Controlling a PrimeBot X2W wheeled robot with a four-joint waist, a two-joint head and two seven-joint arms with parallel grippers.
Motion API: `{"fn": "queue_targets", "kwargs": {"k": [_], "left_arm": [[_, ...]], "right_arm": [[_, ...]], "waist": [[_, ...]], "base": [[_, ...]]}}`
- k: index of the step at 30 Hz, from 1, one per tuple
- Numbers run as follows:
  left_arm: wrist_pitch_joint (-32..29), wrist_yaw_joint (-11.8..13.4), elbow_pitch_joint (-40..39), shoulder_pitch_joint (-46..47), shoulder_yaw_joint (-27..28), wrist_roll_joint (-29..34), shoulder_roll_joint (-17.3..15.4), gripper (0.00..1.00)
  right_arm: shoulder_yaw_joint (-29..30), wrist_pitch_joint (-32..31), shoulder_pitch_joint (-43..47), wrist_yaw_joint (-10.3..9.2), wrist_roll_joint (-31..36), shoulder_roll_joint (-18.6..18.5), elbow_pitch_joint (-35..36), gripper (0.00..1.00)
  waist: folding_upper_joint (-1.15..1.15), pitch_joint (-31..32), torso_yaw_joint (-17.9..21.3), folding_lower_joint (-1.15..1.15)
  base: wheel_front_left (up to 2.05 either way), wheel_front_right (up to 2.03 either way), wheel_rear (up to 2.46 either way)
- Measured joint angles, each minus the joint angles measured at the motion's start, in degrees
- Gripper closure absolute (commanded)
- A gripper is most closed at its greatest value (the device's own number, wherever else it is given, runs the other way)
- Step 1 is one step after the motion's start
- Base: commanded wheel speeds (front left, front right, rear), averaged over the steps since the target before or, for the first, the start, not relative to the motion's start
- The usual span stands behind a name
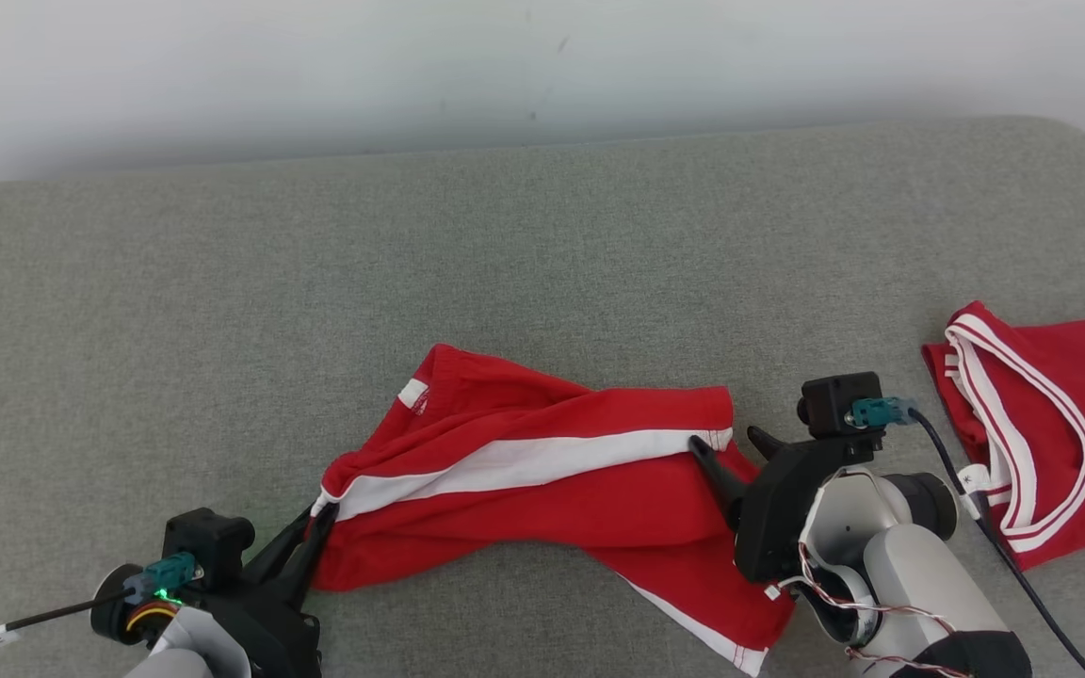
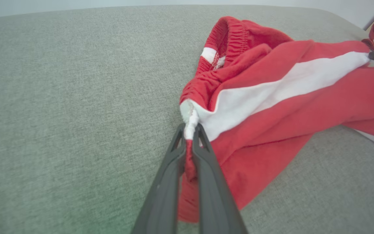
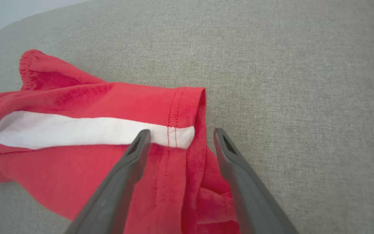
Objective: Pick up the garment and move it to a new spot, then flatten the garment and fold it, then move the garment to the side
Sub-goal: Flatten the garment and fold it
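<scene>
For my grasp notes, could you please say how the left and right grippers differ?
The left gripper is shut on the waistband corner of the red fabric shorts with a white side stripe; the right gripper is open, gripping nothing. The left is at the waistband, the right over the hem. Both have long dark fingers.

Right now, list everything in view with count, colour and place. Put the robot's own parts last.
shorts: one, red with a white side stripe, crumpled at the middle front of the cushion
jersey: one, red with white trim, at the right edge, apart from the shorts
cushion: one, grey fabric, under both garments
wall: one, white, behind the cushion
left gripper: one, dark, lower left, jaws shut on the waistband end of the shorts
right gripper: one, dark, lower right, jaws open astride the leg hem of the shorts
</scene>
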State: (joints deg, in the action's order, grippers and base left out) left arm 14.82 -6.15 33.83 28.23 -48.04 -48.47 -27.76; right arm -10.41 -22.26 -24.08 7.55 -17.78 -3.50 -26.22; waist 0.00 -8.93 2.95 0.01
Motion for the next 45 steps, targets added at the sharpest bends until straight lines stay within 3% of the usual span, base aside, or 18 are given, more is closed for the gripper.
{"fn": "queue_targets", "kwargs": {"k": [10,25,26,27,29,31,38,45], "left_arm": [[0.1,-0.5,0.1,0.3,0.6,0.3,0.0,1.0],[0.2,-0.9,0.3,0.4,1.7,0.3,-0.4,1.0],[0.2,-0.9,0.3,0.3,1.9,0.4,-0.4,1.0],[0.2,-0.9,0.3,0.3,2.0,0.4,-0.5,1.0],[0.2,-0.9,0.3,0.2,2.2,0.5,-0.5,1.0],[0.2,-0.9,0.3,0.1,2.3,0.5,-0.4,1.0],[0.2,-1.0,-1.8,-0.4,6.0,0.0,0.0,1.0],[0.2,-1.3,-8.2,0.3,12.3,-6.3,-1.6,1.0]], "right_arm": [[-5.5,0.4,-4.8,0.0,-3.4,-0.5,-6.6,0.0],[-12.5,3.8,-6.2,0.0,-7.5,-2.0,-7.4,0.0],[-12.5,4.3,-6.2,0.0,-7.5,-2.1,-7.3,0.07],[-12.5,4.6,-6.3,0.0,-7.5,-2.3,-7.3,0.46],[-12.5,4.6,-6.3,0.0,-7.5,-2.3,-7.6,0.69],[-12.5,4.6,-6.3,0.0,-7.5,-2.3,-7.9,1.0],[-12.3,7.4,-6.6,0.0,-7.4,-2.5,-6.6,1.0],[-11.3,8.0,-11.1,0.0,-8.0,-4.8,-1.2,1.0]], "waist": [[0.0,-1.1,-0.2,0.0],[0.0,-0.8,0.6,-0.01],[0.0,-0.8,0.7,-0.01],[0.0,-0.8,0.8,-0.01],[0.0,-0.7,0.8,-0.01],[0.0,-0.5,0.9,-0.01],[0.0,0.4,0.8,-0.01],[-0.01,0.4,1.7,-0.01]], "base": [[0.0,0.0,0.0],[0.0,0.0,0.0],[0.0,0.0,0.0],[0.0,0.0,0.0],[0.0,0.0,0.0],[0.0,0.0,0.0],[0.0,0.0,0.0],[0.0,0.0,0.0]]}}
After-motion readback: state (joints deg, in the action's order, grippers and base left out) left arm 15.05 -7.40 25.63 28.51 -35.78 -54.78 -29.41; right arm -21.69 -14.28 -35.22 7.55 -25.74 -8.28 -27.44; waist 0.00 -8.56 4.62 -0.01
